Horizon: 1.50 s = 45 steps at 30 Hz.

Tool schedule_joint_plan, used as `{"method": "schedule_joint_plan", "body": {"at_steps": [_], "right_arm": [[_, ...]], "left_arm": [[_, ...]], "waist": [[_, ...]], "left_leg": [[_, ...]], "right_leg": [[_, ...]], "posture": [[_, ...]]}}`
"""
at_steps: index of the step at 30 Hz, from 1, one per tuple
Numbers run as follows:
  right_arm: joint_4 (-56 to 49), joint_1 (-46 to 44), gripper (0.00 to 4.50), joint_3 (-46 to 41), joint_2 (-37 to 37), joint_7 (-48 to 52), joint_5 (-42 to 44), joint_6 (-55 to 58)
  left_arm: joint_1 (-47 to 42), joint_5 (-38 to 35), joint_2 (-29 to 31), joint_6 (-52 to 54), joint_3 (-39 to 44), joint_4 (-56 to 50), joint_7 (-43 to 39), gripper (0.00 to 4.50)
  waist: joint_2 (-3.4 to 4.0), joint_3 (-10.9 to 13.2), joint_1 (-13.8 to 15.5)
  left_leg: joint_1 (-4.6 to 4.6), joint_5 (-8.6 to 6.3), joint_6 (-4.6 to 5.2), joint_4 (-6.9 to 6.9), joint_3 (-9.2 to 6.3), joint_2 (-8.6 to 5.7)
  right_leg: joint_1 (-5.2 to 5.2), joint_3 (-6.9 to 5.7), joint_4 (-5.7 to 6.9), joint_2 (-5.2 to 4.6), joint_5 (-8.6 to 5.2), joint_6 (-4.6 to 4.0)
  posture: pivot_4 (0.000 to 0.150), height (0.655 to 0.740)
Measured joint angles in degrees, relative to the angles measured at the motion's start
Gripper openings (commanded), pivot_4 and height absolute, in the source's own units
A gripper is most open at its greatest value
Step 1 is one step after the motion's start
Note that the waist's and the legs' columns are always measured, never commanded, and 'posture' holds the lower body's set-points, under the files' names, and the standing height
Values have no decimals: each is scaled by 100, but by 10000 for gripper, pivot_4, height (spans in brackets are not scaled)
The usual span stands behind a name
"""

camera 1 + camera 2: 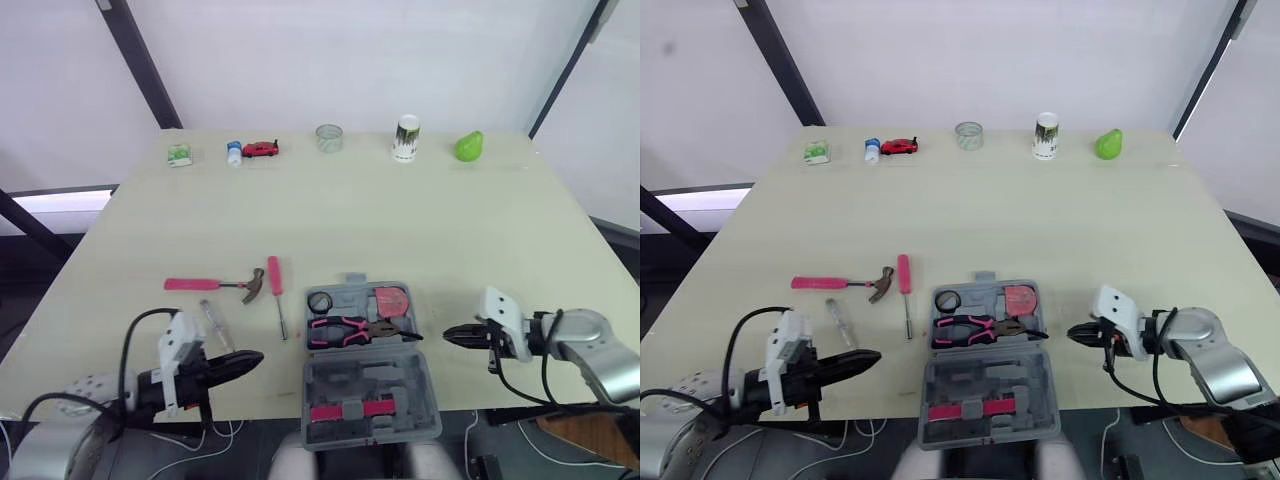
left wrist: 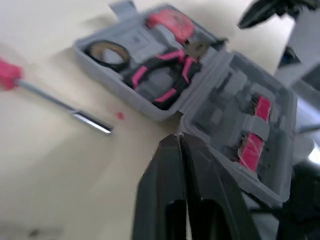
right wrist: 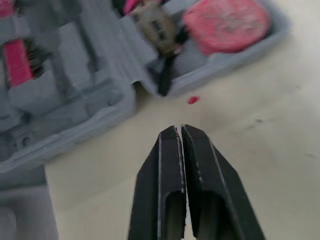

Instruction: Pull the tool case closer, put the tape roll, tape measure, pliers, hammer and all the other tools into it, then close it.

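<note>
The grey moulded plastic case point(image 1: 372, 378) lies open at the near edge of the table point(image 1: 400, 220). Its tray holds a ring-shaped tape roll point(image 1: 319, 302), pink-handled pliers point(image 1: 345, 328) and a round pink tape measure point(image 1: 391, 299). Left of the case lie a pink-handled screwdriver point(image 1: 277, 290), a hammer point(image 1: 215, 285) and a clear-handled tool point(image 1: 215, 322). The left gripper point(image 1: 258, 357) hovers left of the case and the right gripper point(image 1: 448, 335) right of it. Both have black fingers pressed together, empty.

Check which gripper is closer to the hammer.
Left. The left gripper sits just robot-side of the hammer; the right gripper is across the open tool case from it.
</note>
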Motion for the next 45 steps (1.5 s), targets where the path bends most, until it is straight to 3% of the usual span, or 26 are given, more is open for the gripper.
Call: {"method": "schedule_joint_plan", "body": {"at_steps": [8,20,45], "right_arm": [[19,-996,0,1022,27,261,-725,185],[-6,-1129,0,1472,20,307,-1322,560],[66,-1475,0,1758,489,427,-1700,809]], "left_arm": [[-922,611,-28,69,-1034,746,-56,344],[-1790,1294,-359,-61,-1887,1408,-58,344],[-2363,1620,-583,483,-2108,1280,294,344]], "waist": [[6,4,36],[6,4,31],[5,4,25]], "left_leg": [[-4,1,0,10,-5,1],[-10,1,0,22,-9,2],[-10,1,0,30,-16,3]], "right_leg": [[-1,-2,6,7,1,-1],[-2,0,11,13,7,11],[0,3,20,23,9,12]], "posture": [[1500,7400],[1500,7400],[1500,7400]]}}
